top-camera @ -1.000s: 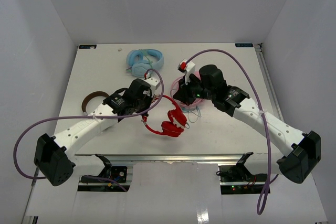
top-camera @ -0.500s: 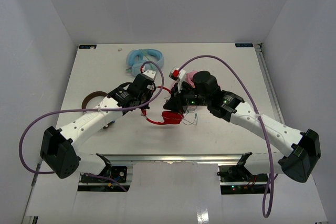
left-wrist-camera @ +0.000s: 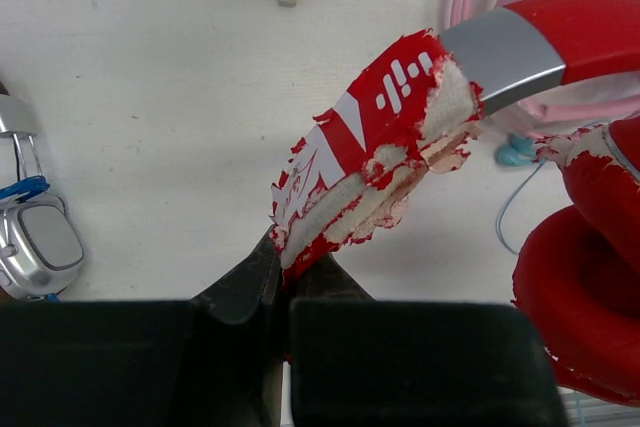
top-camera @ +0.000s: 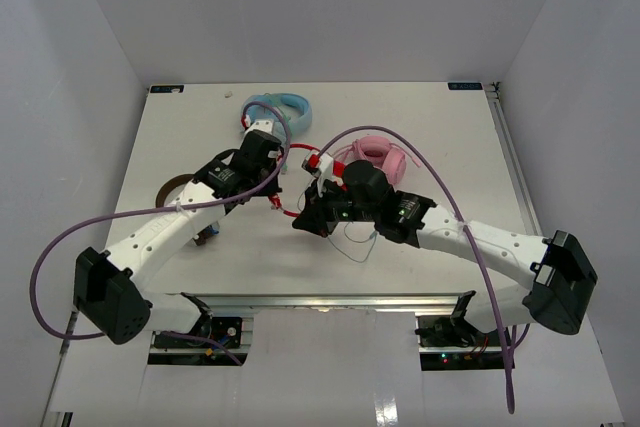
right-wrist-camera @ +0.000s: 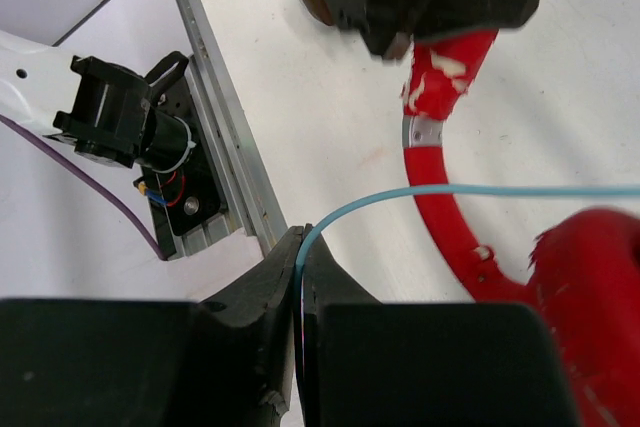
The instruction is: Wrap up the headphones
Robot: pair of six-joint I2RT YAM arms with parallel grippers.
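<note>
On the white table (top-camera: 180,147), left gripper (left-wrist-camera: 285,267) pinches the headband (left-wrist-camera: 400,137) of the headphones (left-wrist-camera: 580,317), right gripper (right-wrist-camera: 300,247) the cable (right-wrist-camera: 450,192).

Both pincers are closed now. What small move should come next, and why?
Probably the right pincer should open and let go of the cable, to grip it anew. It pinches the cable, which stretches out over the headband, while the left pincer grips that headband by its torn padding.
</note>
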